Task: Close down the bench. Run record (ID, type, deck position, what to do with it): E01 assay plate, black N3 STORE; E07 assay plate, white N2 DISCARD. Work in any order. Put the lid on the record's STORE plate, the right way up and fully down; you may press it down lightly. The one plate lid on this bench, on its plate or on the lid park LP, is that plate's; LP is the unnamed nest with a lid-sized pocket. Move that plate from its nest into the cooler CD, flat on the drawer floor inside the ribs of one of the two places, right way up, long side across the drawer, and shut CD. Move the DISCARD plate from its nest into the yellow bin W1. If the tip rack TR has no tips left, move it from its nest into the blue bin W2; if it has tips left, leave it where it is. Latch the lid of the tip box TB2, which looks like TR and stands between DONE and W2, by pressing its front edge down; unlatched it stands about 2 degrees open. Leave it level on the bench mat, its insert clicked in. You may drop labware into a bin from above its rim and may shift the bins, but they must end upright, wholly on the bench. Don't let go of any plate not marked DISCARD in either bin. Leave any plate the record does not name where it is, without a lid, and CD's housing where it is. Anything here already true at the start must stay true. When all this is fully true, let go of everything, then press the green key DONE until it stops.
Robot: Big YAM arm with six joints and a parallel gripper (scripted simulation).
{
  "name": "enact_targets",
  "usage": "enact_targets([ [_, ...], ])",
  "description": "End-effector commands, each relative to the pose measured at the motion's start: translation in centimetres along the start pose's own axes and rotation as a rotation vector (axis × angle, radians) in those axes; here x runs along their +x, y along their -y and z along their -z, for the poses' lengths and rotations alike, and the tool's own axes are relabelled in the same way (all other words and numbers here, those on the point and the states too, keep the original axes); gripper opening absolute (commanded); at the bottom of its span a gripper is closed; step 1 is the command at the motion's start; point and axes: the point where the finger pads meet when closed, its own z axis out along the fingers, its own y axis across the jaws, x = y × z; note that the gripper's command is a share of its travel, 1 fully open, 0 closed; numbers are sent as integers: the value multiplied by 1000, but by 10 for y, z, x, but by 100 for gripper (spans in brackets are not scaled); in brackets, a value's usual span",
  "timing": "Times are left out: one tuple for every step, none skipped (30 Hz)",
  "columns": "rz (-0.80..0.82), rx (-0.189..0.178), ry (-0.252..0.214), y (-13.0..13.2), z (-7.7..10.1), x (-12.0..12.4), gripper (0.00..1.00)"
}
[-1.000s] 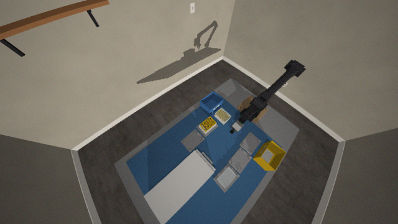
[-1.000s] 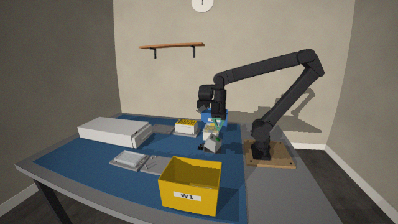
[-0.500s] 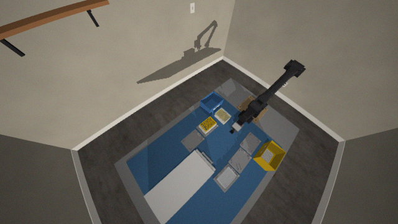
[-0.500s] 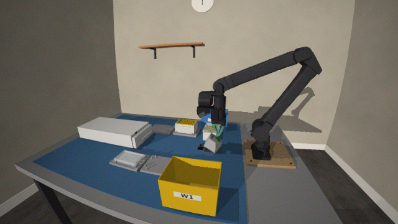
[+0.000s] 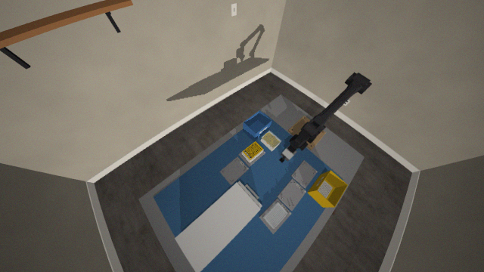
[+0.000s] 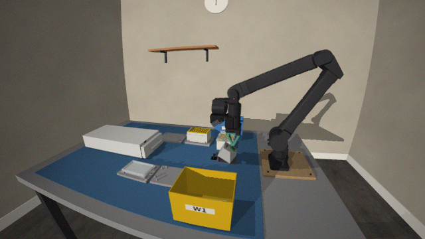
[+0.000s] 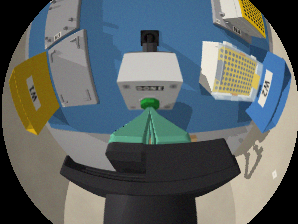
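My gripper is shut and empty, pointing down at the grey DONE box. Its green fingertips meet right at the green key; I cannot tell whether they press it. In the exterior view the fingers stand on top of the box. The white cooler CD has its drawer shut. The yellow bin W1 holds a white plate. The tip rack TR shows yellow tips. The tip box TB2 stands beside the blue bin W2. No black plate is in view.
A pale plate sits in the front nest. Two nests next to it and the nest beside CD are empty. The arm's wooden base is at the right of the mat.
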Motion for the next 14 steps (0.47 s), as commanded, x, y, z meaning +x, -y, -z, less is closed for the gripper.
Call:
enact_targets([
  [7,4,27,-1,2,-6,0],
  [7,4,22,-1,0,-6,0],
  [7,4,18,-1,-1,-6,0],
  [7,4,16,-1,-3,-6,0],
  [7,4,24,-1,0,-9,0],
  [7,4,23,-1,-2,-9,0],
  [6,4,16,-1,-5,-6,0],
  [5,4,18,-1,-5,-6,0],
  [5,4,20,-1,-5,-6,0],
  [5,4,22,-1,-5,-7,0],
  [5,4,27,-1,-4,-10,0],
  [5,4,23,-1,-6,-9,0],
  [5,4,16,-1,-9,-6,0],
  [5,4,16,-1,-9,-6,0],
])
